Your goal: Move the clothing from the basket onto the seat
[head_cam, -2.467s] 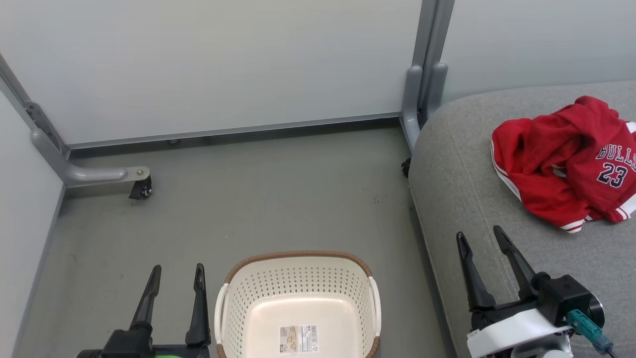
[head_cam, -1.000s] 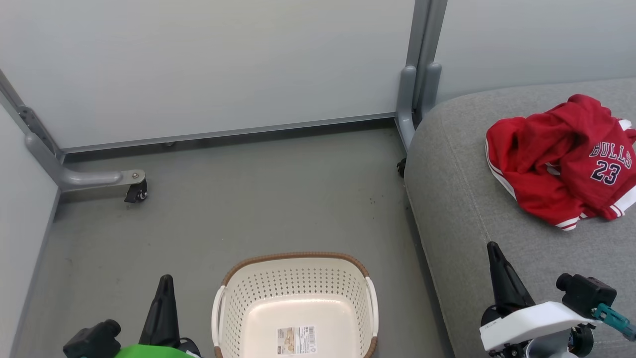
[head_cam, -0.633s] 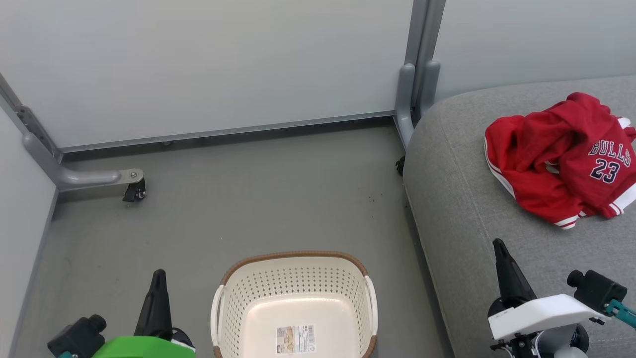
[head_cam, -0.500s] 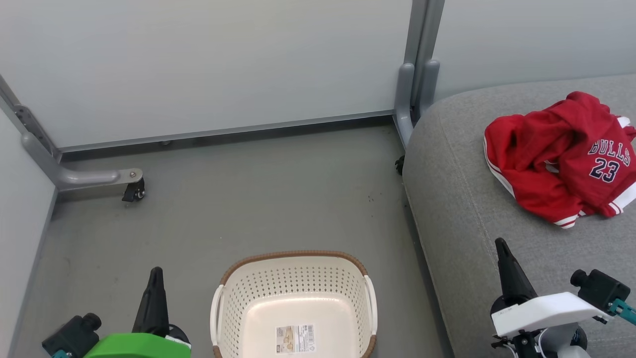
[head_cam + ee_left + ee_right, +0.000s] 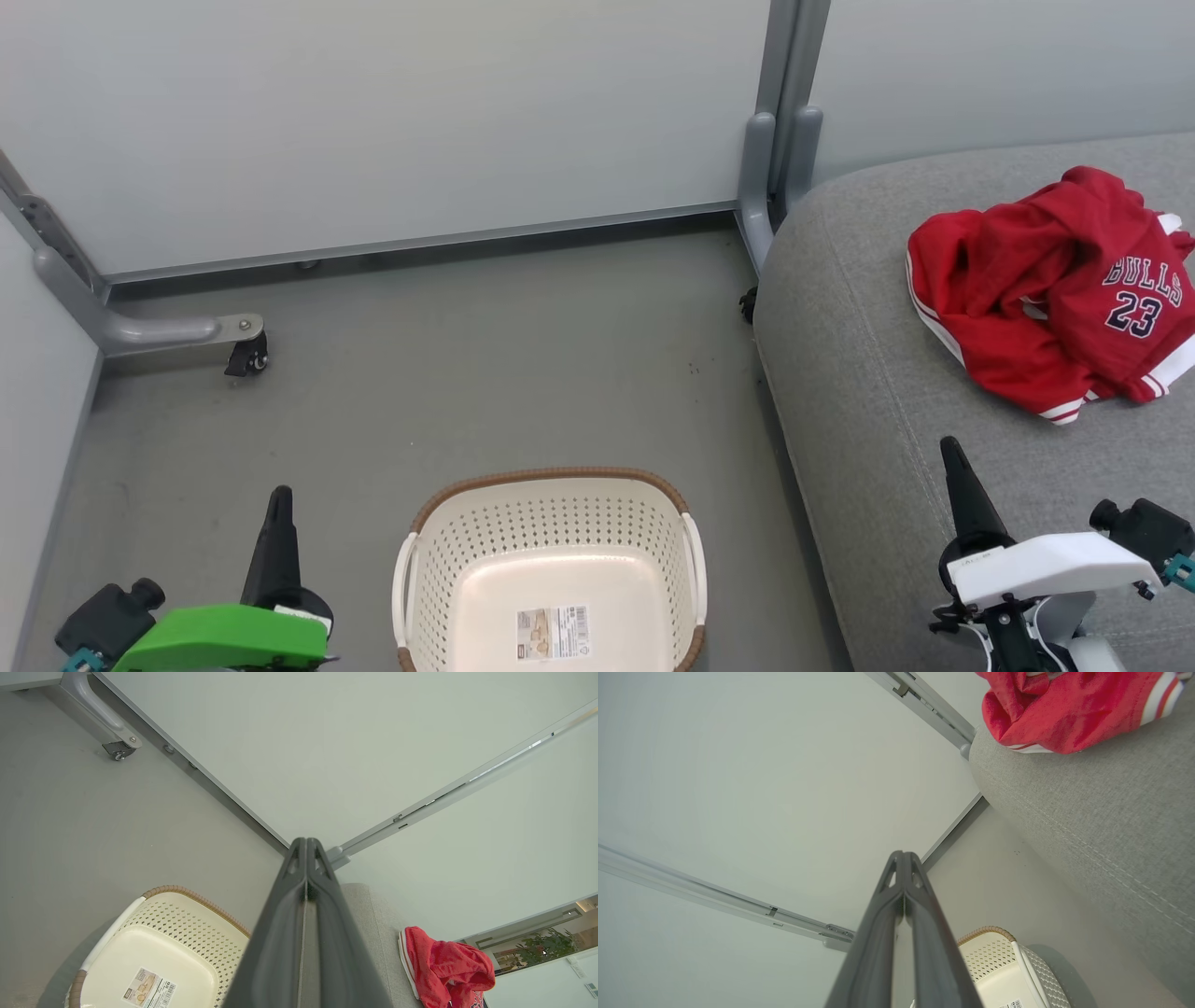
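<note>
Since earlier, the left gripper (image 5: 278, 497) and right gripper (image 5: 950, 450) have been pressed together and drawn back. A caster (image 5: 245, 357) is seen well behind the basket (image 5: 551, 477), in which a label sticker (image 5: 551, 631) lies. The clothing (image 5: 1018, 280) is heaped near the seat's (image 5: 859, 392) back edge.

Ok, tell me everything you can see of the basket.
The basket is a small cream-white plastic tub with perforated walls, a brown woven-look rim and white side handles. It stands upright on the grey floor, left of the seat and apart from it. It is empty but for a label sticker on its smooth bottom. Nothing but the floor touches it.
</note>
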{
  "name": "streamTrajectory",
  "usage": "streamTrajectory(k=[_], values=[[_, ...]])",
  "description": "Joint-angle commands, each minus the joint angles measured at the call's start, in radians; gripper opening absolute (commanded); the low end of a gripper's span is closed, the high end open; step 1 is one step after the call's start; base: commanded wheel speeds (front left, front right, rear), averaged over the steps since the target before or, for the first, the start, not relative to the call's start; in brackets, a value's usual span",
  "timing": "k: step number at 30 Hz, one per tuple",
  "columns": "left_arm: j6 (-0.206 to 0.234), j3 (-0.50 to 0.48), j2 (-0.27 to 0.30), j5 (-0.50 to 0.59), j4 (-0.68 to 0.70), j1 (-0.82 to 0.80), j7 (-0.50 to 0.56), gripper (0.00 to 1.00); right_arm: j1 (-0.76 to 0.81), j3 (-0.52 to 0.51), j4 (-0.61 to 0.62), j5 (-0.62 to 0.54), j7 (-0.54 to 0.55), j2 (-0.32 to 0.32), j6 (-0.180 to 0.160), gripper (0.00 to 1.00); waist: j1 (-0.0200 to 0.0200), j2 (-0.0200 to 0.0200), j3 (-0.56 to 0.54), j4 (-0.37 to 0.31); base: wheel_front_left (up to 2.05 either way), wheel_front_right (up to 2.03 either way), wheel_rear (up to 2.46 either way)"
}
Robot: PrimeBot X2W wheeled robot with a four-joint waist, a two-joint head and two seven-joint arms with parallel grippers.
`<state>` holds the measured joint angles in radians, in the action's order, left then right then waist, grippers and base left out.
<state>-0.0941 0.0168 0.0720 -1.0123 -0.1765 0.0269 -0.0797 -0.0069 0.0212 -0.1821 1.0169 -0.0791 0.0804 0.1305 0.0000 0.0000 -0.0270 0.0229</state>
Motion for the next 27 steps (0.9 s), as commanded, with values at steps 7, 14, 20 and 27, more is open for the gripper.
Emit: streamTrajectory(k=[7,14,20,27], values=[[-0.010,-0.017,0.006,-0.102,-0.004,-0.043,0.025,0.00,-0.035,-0.017,-0.003,0.099,0.024,0.006,0.000,0.00,0.0000,0.0000,0.003,-0.002,0.00,0.00,0.00],[-0.014,-0.029,0.007,-0.175,-0.012,-0.058,0.044,0.00,-0.045,-0.028,-0.010,0.173,0.044,0.005,0.000,0.00,0.0000,0.0000,0.006,-0.005,0.00,0.00,0.00],[-0.017,-0.038,0.007,-0.233,-0.020,-0.069,0.060,0.00,-0.053,-0.037,-0.017,0.230,0.060,0.004,0.000,0.00,0.0000,0.0000,0.009,-0.007,0.00,0.00,0.00],[-0.022,-0.047,0.006,-0.297,-0.028,-0.080,0.079,0.00,-0.061,-0.048,-0.024,0.295,0.079,0.002,0.000,0.00,0.0000,0.0000,0.012,-0.009,0.00,0.00,0.00]])
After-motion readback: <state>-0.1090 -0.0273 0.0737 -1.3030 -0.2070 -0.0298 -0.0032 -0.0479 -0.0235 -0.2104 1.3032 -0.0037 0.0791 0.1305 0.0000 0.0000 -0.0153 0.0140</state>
